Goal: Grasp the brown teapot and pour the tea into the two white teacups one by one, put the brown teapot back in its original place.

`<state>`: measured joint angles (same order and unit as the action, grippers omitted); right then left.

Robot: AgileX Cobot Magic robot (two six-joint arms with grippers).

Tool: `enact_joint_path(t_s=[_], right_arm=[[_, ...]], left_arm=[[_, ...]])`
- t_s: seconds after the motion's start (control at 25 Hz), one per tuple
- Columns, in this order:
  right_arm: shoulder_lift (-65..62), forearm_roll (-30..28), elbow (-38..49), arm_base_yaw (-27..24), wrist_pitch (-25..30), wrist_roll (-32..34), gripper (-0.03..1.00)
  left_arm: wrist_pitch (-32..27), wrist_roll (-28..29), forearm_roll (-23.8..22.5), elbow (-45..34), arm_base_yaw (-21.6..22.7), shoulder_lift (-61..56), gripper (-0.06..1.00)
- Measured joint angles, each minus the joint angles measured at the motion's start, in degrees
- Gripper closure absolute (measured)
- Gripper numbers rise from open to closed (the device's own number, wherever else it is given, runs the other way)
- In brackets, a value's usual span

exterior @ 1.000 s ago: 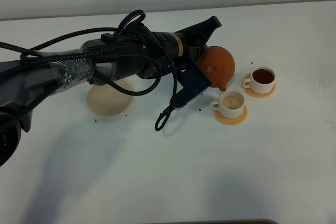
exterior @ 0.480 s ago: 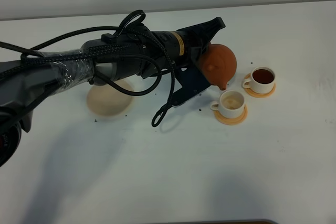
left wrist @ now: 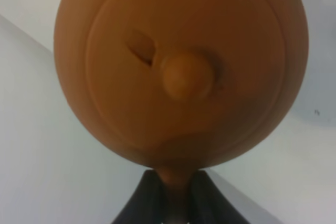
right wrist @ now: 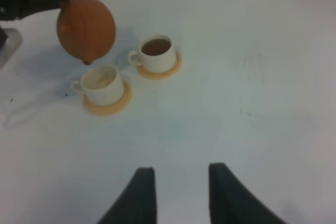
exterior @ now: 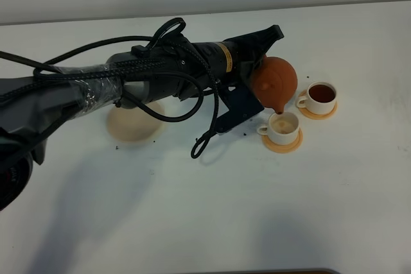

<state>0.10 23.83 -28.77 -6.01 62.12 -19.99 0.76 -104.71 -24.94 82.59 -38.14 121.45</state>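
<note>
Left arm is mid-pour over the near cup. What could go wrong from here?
1. The brown teapot is tipped steeply and nothing holds its lid; it might slip out into the near cup.
2. The spout hangs by that cup's far rim, not its middle, so tea may land on the orange coaster.
3. The filled cup stands close beside the teapot; a small drift could clip it.

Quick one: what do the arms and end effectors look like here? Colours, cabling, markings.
The left arm is black, its middle wrapped in clear film. Black braided cables loop loosely along it. A yellow band rings the wrist, with a dark blue plate beneath. The left end effector and the right end effector both have dark tapered fingers. The right arm itself isn't in view.
</note>
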Motion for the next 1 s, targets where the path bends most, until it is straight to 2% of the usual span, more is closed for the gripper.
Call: enact_joint_path(t_s=[0.36,0.6,1.0], right_arm=[[0.0,0.0,0.0,0.0,0.0,0.0,0.73],[0.0,0.0,0.0,0.0,0.0,0.0,0.73],[0.0,0.0,0.0,0.0,0.0,0.0,0.73]], left_arm=[[3.3,-0.4,0.0,0.0,0.0,0.9,0.83],[3.4,-3.1,0.0,0.0,-0.1,0.9,0.83],[7.2,-7.3,0.0,0.0,-0.1,0.9,0.83]])
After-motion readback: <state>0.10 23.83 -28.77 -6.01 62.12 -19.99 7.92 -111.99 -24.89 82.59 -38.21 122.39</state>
